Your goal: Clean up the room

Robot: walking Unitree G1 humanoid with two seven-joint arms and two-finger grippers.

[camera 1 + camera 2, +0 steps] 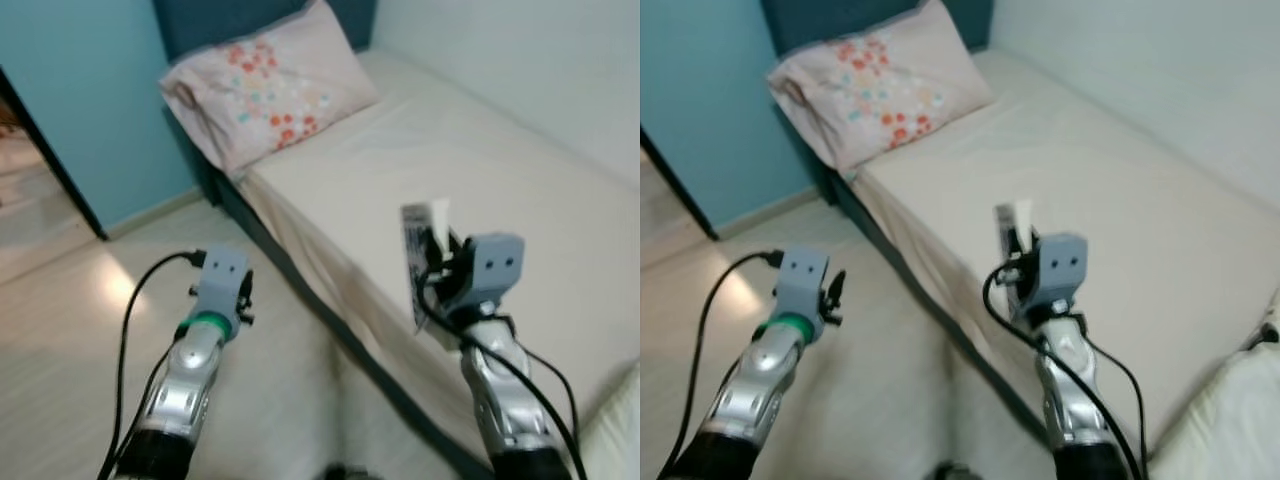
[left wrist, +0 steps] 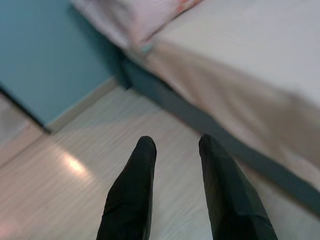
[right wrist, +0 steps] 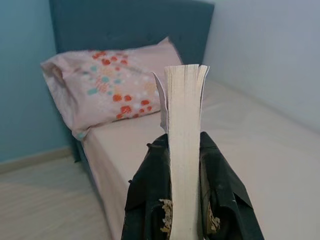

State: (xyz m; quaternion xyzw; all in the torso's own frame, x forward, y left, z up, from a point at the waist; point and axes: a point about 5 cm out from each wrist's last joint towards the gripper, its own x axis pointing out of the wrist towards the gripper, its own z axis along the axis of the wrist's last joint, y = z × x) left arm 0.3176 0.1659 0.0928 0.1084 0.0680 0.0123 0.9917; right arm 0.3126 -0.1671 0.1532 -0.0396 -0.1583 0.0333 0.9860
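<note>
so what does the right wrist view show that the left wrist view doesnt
Right wrist view: the right pincer clamped on a book held edge-on, pages facing the camera, plus the dark headboard and the whole floral pillow.

Left wrist view: the left pincer open and holding nothing, above the pale wood floor.

Both: the bed and the teal wall.

Left end effector (image 2: 175,150) raised, fingers apart, right end effector (image 3: 182,150) clamped tight
</note>
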